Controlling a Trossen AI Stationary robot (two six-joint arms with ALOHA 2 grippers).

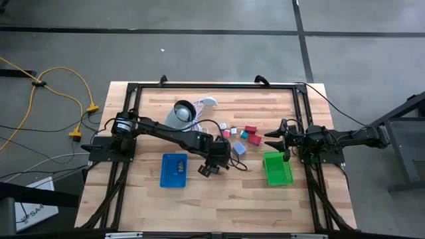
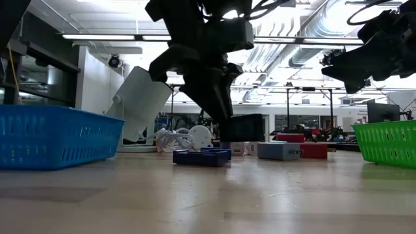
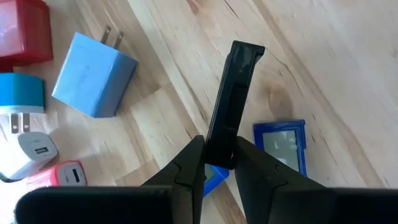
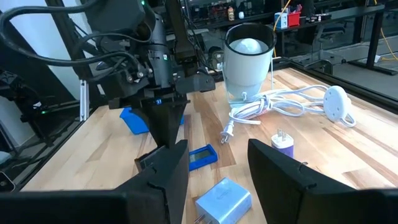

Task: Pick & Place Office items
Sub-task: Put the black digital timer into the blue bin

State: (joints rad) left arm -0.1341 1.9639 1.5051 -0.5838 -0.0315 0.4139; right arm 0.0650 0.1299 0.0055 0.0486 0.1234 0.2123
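Observation:
My left gripper (image 1: 211,167) hangs over the table's middle, between the blue tray and the green tray, shut on a black flat bar-like piece (image 3: 233,93). Under it a flat blue rectangular piece (image 3: 283,143) lies on the wood. The other office items lie just beyond: a pale-blue plug block (image 3: 93,74), a red block (image 3: 22,31), a teal one (image 3: 18,90), a white one (image 3: 25,152) and a pink one (image 3: 62,174). My right gripper (image 1: 273,141) is open above the table's right part, near the green tray, and touches nothing. My left gripper pinches the black bar between its two fingers at one end (image 3: 222,140). The fingers (image 3: 189,162) come from above, pointing down, and the bar runs on beyond them. In the low view the bar (image 2: 242,128) is lifted clear above the blue piece (image 2: 201,156).
A blue tray (image 1: 174,170) lies left of my left gripper, a green tray (image 1: 277,169) on the right. A grey-white round object (image 1: 180,114) with a white cord (image 1: 202,109) stands toward the far edge. Bare wood runs along the near edge.

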